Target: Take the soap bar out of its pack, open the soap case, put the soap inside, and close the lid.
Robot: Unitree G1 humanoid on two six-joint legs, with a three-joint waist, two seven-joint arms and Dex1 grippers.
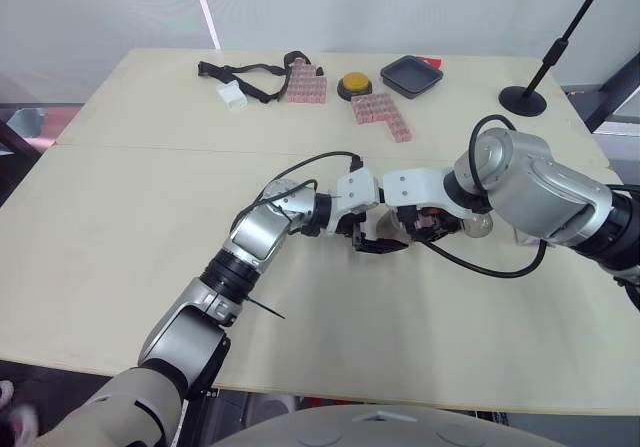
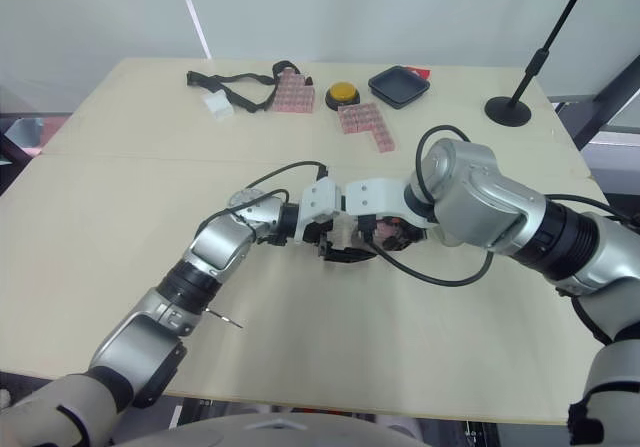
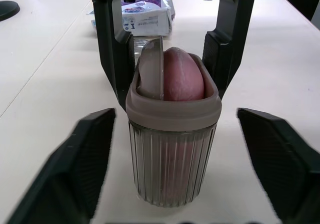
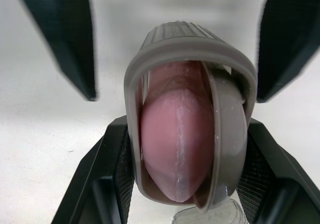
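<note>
The soap case [image 3: 172,169] is a ribbed, translucent grey tub with a taupe rim, standing upright on the table. The pink soap bar [image 3: 182,76] sits inside it and pokes above the rim. A grey lid flap [image 3: 151,68] stands on edge beside the soap. My right gripper [image 4: 185,126] is shut on the case, one finger on each side. My left gripper [image 3: 175,116] faces it from the other side, open, with its fingers [image 3: 85,154] wide of the case and not touching it. In the head views both grippers meet at mid-table [image 1: 390,232]. The white and purple soap pack [image 3: 147,16] lies behind.
At the table's far edge are a black tray [image 1: 411,74], a yellow button [image 1: 353,86], two groups of pink blocks [image 1: 306,83] [image 1: 382,113], a black strap [image 1: 250,75] and a small white box [image 1: 232,96]. A black stand base [image 1: 523,99] is far right.
</note>
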